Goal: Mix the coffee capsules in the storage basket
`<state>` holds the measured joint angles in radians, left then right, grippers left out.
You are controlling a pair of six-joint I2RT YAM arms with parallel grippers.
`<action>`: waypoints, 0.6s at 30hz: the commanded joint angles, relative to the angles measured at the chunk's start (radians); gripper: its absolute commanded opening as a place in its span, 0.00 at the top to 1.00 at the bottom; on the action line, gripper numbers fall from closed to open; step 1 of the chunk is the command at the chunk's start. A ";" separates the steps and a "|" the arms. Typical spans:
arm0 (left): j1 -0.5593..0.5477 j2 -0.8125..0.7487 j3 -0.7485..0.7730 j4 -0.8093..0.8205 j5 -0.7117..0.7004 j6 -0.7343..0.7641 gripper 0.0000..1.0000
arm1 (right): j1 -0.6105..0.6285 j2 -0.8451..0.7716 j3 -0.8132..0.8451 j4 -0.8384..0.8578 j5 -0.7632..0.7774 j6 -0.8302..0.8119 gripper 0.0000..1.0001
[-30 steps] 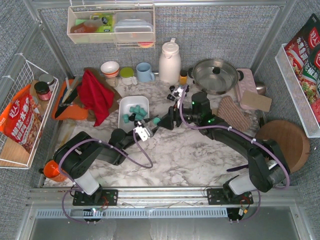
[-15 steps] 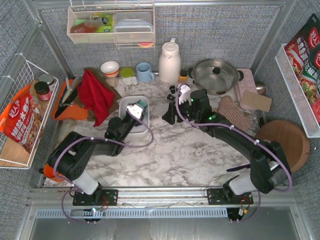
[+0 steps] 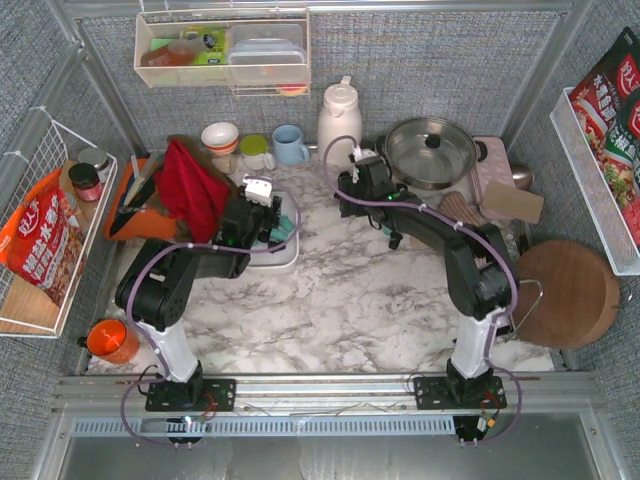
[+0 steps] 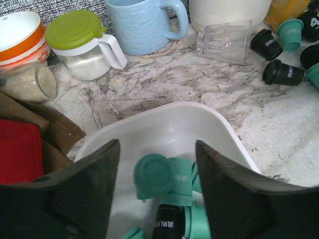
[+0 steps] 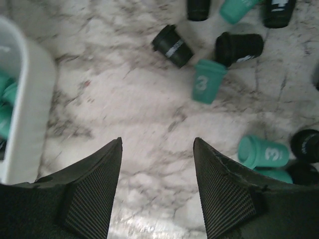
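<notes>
Just changed: left tool [image 4: 157, 149] shifted off desk [image 4: 149, 89] to over storage basket [image 4: 224, 132], released, empty; teal and black coffee capsules [image 4: 154, 175] lie inside; right tool [image 5: 157, 144] swung back above loose capsules [image 5: 207, 82], released, empty. Likely next pick.

From above and behind the arm bases [image 3: 190, 392] we overlook the whole grey-veined marble tabletop [image 3: 340, 310]. Our left wrist view peers closely into the white shallow plastic basket [image 4: 164, 122]; our right wrist view, angled down, shares its wall.

Blue mug [image 4: 142, 25]; white thermos [image 3: 339, 125]; red cloth [image 3: 190, 185]
</notes>
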<state>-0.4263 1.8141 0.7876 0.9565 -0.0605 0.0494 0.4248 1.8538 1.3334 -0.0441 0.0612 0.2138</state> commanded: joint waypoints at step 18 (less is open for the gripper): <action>0.000 -0.264 -0.138 -0.021 0.114 -0.096 0.01 | -0.093 0.360 0.334 -0.116 0.068 0.004 0.46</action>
<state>-0.4274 1.6009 0.6590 0.9474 0.0002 -0.0128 0.3328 2.1902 1.6409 -0.1749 0.1322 0.2428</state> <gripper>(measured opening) 0.993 0.549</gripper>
